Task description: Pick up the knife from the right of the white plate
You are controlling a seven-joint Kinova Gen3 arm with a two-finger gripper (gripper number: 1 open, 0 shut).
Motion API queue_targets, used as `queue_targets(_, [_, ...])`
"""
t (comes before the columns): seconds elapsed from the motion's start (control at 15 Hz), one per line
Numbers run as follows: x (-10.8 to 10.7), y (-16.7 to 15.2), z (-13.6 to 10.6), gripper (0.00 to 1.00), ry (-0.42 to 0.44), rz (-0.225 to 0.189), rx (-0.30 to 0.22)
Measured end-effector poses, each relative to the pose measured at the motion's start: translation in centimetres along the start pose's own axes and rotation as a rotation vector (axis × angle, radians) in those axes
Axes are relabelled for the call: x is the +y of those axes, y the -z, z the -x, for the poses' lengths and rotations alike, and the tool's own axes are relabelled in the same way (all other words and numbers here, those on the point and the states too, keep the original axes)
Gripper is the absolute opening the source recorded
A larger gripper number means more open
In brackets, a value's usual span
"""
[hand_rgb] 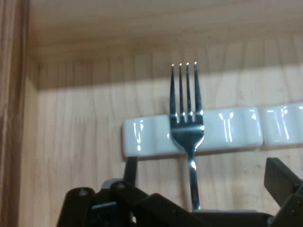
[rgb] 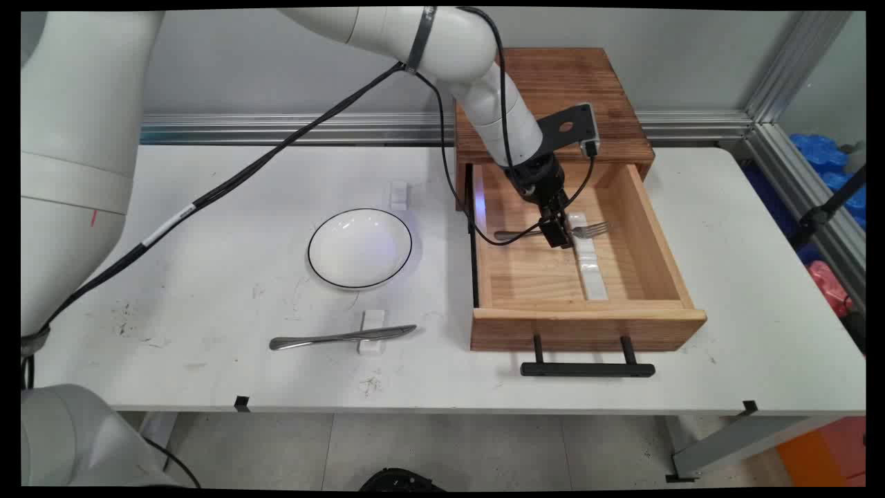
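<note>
the black two-finger gripper was down inside the open light wooden drawer, its fingers spread wide to either side of the handle of a shiny silver metal fork. the fork lay across a white ceramic cutlery rest on the drawer floor, tines past it. out on the white table, a round white bowl with a thin black rim sat left of the drawer, and a silver table knife lay on a small white block nearer the front edge.
</note>
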Motion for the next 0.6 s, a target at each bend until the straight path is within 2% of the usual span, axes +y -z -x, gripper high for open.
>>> queue_targets(0.6, [1.6,3.6,-1.8,1.0,0.118,0.022,0.082])
